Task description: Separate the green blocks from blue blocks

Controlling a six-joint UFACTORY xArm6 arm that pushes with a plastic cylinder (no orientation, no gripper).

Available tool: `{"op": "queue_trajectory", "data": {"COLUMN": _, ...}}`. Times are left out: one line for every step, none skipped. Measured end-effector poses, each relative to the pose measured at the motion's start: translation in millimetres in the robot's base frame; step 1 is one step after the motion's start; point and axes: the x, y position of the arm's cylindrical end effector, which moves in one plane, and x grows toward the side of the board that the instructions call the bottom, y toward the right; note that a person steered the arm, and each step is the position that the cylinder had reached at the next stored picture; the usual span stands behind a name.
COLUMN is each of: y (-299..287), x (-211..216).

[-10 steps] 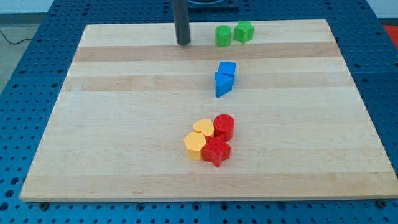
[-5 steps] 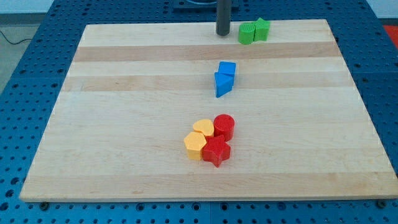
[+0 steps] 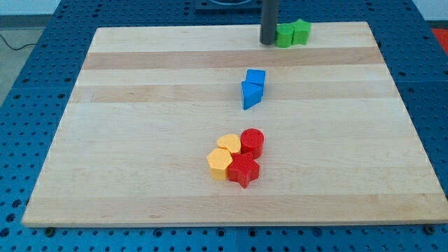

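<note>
Camera view: the two green blocks sit touching each other at the view's top edge of the wooden board (image 3: 140, 175), right of centre, a green cylinder (image 3: 284, 35) on the left and a green star-like block (image 3: 302, 31) on the right. My tip (image 3: 268, 42) stands against the cylinder's left side; the arm ends in a bare rod, with no claw to open or hold anything. Well below them, near the board's middle, the blue cube (image 3: 256, 77) and blue wedge-shaped block (image 3: 249, 94) touch. Lower down, a cluster holds a red cylinder (image 3: 252, 143), red star (image 3: 243, 169), yellow hexagon (image 3: 220, 163) and another yellow block (image 3: 228, 144).
</note>
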Motion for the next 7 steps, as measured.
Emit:
{"op": "queue_trajectory", "data": {"y": 14, "x": -4}}
{"op": "queue_trajectory", "data": {"y": -3, "x": 2}}
{"op": "queue_trajectory", "data": {"y": -3, "x": 10}}
{"op": "queue_trajectory", "data": {"y": 7, "x": 8}}
{"op": "queue_trajectory", "data": {"y": 29, "x": -2}}
{"op": "queue_trajectory", "data": {"y": 44, "x": -7}}
{"op": "queue_trajectory", "data": {"y": 40, "x": -4}}
